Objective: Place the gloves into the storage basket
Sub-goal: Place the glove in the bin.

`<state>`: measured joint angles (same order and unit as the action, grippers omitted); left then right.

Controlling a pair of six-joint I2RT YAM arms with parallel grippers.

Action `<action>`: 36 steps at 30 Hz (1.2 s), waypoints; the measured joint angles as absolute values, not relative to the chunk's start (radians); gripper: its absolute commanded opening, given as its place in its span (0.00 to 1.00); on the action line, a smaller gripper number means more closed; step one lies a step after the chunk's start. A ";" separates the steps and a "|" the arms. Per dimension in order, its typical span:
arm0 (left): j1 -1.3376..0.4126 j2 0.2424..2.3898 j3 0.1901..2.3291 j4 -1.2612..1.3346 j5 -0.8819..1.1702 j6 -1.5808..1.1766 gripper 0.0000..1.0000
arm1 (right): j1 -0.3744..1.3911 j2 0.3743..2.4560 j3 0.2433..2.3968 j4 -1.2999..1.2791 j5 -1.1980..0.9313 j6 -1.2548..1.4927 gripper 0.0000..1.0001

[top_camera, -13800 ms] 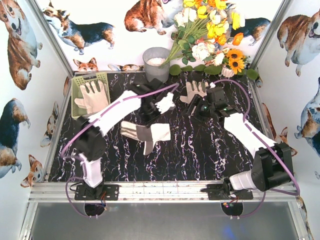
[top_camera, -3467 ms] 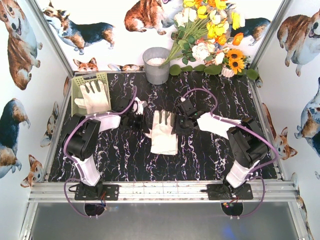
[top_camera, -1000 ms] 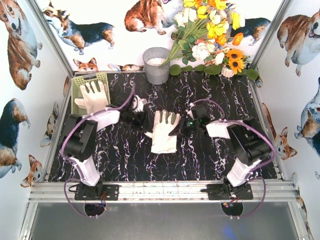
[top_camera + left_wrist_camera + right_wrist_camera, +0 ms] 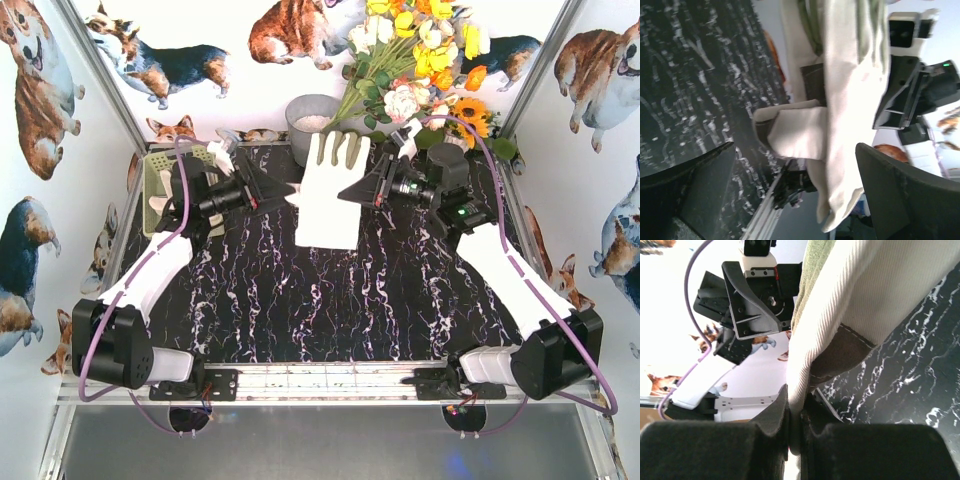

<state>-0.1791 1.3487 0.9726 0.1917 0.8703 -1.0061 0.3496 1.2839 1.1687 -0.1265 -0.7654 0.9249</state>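
Note:
A cream-white glove (image 4: 328, 195) hangs above the black marble table, fingers pointing toward the back wall. My right gripper (image 4: 352, 193) is shut on its right edge. In the right wrist view the ribbed cream fabric (image 4: 875, 285) with a brown patch runs down into the pinched fingers (image 4: 765, 440). My left gripper (image 4: 272, 192) stands open just left of the glove and apart from it. In the left wrist view the glove (image 4: 845, 100) hangs between and beyond the spread fingers (image 4: 910, 200). The pale yellow-green storage basket (image 4: 152, 172) sits at the back left, mostly hidden by my left arm.
A grey metal bucket (image 4: 303, 118) stands at the back wall, right behind the raised glove. A bunch of flowers (image 4: 420, 70) fills the back right corner. Printed side walls close in the table on both sides.
The glove has gone from lying on the table to hanging in the air farther back. Both arms rose and stretched out. My left gripper opened and let go of the glove's left edge.

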 measured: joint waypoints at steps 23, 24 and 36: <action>-0.236 1.445 1.000 0.819 0.958 -1.530 1.00 | 0.358 1.325 1.251 0.134 -0.774 1.140 0.00; -0.238 1.449 1.004 0.849 0.957 -1.550 1.00 | 0.360 1.325 1.251 0.135 -0.774 1.140 0.00; -0.255 1.456 1.064 0.892 0.920 -1.567 0.76 | 0.384 1.325 1.251 0.142 -0.760 1.146 0.00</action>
<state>-0.2550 1.4559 1.0641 0.8925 0.9199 -1.5665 0.3843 1.3251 1.2510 0.1425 -0.7597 1.1461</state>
